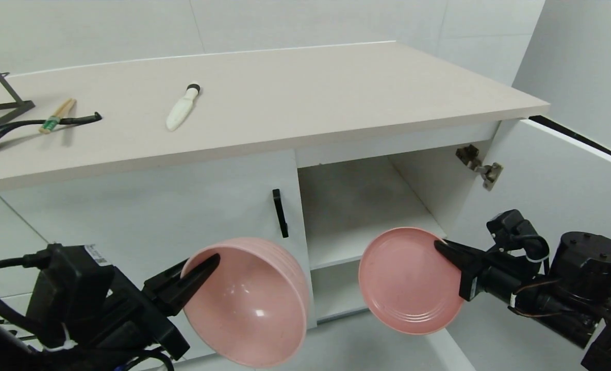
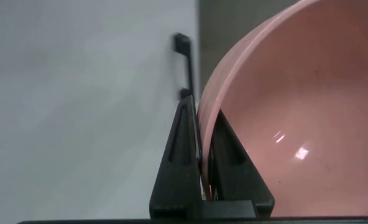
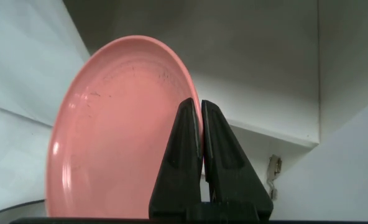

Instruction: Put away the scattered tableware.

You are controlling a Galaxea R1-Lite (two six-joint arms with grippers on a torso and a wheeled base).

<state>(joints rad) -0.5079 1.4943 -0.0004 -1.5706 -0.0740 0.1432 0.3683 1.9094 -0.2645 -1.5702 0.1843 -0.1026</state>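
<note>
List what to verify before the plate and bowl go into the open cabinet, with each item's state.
1. The right gripper is shut on the pink plate rim: ok.
2. The left gripper is shut on the pink bowl rim: ok.
3. The cabinet door is swung open on the robot's right: ok.
4. The shelf is bare where visible: ok.
5. Plate and bowl are apart from each other: ok.
6. Bowl's clearance from the closed door behind it: cannot tell.

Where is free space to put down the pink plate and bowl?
The open cabinet's shelf, behind the pink plate, is bare. The countertop right of the white utensil is bare. Its left end is crowded: rack, chopsticks, black utensil.
</note>
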